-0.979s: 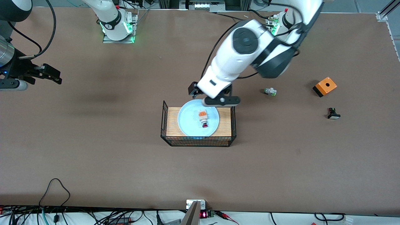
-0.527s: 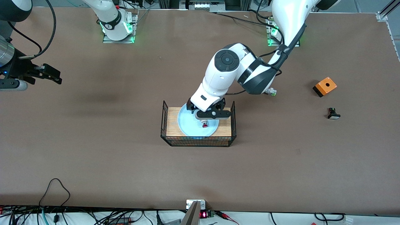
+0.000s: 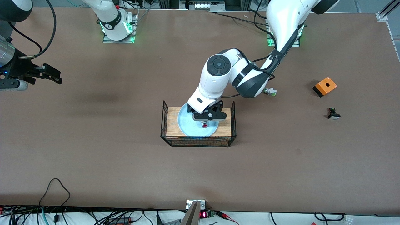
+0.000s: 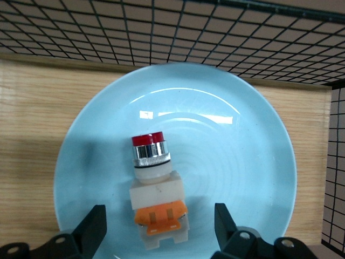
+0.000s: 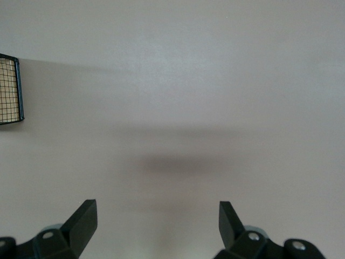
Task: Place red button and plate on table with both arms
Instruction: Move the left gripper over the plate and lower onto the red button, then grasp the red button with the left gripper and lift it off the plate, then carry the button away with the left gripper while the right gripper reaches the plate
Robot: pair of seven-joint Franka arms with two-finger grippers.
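The red button [image 4: 156, 199], a white block with an orange end and a red cap, lies in the middle of the pale-blue plate [image 4: 232, 151]. The plate [image 3: 187, 125] rests on the wood-topped platform [image 3: 172, 120], which stands on the brown table [image 3: 93, 156]. My left gripper [image 4: 160, 224] is open, low over the plate, with one finger [image 4: 94, 224] on each side of the button's orange end, not touching it. In the front view it [image 3: 207, 118] hides all of the button except the red cap [image 3: 205, 125]. My right gripper [image 3: 56, 76] waits open and empty over bare table at the right arm's end; it also shows in the right wrist view [image 5: 158, 216].
Black wire sides [image 4: 215, 38] rise round the platform. Toward the left arm's end of the table lie a white-and-green small part [image 3: 270, 91], an orange box [image 3: 324, 86] and a black part with a white cap [image 3: 333, 114]. A corner of the wire cage [image 5: 9, 89] shows in the right wrist view.
My left arm has come down from above the platform's edge onto the plate, and its open gripper now covers most of the button. The right arm has not moved.
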